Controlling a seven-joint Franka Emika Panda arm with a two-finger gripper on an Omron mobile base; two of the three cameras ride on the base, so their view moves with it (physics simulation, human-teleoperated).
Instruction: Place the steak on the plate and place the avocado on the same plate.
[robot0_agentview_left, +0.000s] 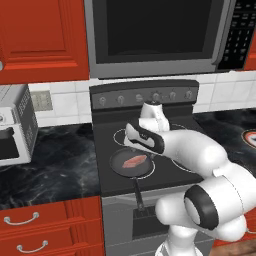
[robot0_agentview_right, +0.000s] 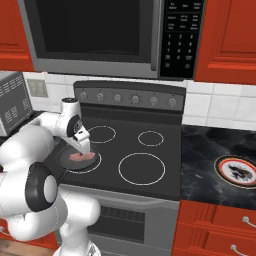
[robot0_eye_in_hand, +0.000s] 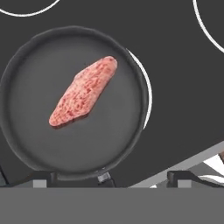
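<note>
We hover with jaws spread wide above the steak (robot0_eye_in_hand: 83, 92), lying mid-frame in the frying pan (robot0_eye_in_hand: 26, 144), ready to lift it for the plate (robot0_agentview_right: 238, 172) at far right on the counter.

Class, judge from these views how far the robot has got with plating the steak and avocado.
Done: nothing yet; the plate on the right counter is bare. In hand: the open gripper hangs above the steak, which lies in the pan on the stove, unheld. Left: lift the steak to the plate, then find and plate the avocado.
</note>
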